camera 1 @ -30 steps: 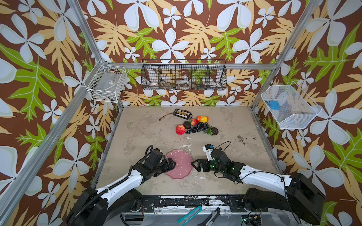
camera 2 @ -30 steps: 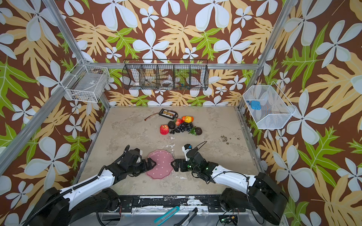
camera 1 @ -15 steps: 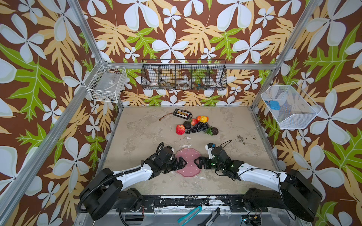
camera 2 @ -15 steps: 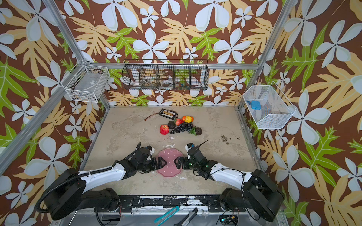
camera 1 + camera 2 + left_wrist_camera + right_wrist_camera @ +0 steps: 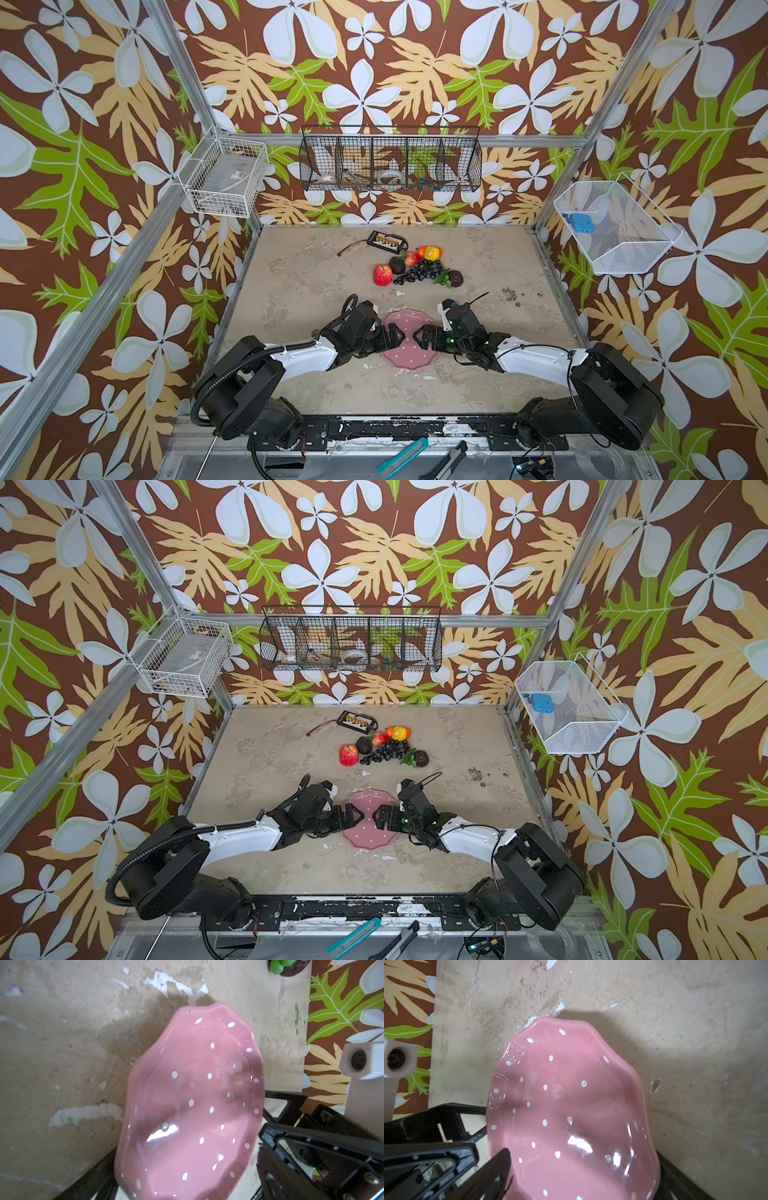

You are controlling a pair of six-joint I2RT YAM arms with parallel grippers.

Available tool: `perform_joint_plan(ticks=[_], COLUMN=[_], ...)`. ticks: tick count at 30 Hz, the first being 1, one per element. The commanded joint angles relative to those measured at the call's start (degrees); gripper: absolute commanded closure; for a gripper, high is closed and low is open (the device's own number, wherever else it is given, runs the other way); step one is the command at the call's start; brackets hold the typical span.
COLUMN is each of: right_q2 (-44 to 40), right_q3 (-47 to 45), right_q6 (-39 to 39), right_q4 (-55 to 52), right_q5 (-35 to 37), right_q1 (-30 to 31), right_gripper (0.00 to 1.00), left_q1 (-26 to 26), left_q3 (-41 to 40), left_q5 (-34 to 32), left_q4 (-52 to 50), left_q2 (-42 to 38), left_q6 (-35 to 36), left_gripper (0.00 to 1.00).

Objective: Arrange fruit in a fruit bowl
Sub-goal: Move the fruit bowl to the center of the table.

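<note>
Fruit bowl (image 5: 409,360) rightward (left tool (image 5: 397,337) alongside)

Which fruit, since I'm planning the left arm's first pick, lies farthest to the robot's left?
The bigger red apple: it stands at the cluster's left end, with the grape bunch and lemon further right.

Open tabletop (image 5: 419,301) between bowl (image 5: 409,323) and fruit (image 5: 419,270)

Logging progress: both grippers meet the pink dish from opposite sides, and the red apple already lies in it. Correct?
No. The red apple is not in the pink dish; it lies on the table beside the other fruit, beyond the empty dish, as both top views show. The left gripper and right gripper do meet the dish from opposite sides.
</note>
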Motion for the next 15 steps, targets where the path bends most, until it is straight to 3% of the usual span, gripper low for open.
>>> perform_joint_plan(ticks=[1, 9, 15], right_q2=[1.1, 7.9, 6.8], right_q3=[2.0, 5.4, 6.3], right_q6=[-3.1, -7.4, -8.4], right_q4=[0.9, 0.9, -0.2], right_q5=[-0.9, -0.4, 1.6], right_q1=[-0.8, -4.3, -4.4], right_gripper=[0.02, 0.00, 0.00], left_q1=[-0.2, -0.2, 0.2], left_q3=[2.7, 9.8, 11.4], left_q5=[0.1, -6.2, -9.7], left_q4=[4.0, 0.8, -0.8], left_q2=[2.4, 7.1, 7.3], left_q6=[1.4, 4.3, 5.2], left_gripper=[0.00, 0.00, 0.00])
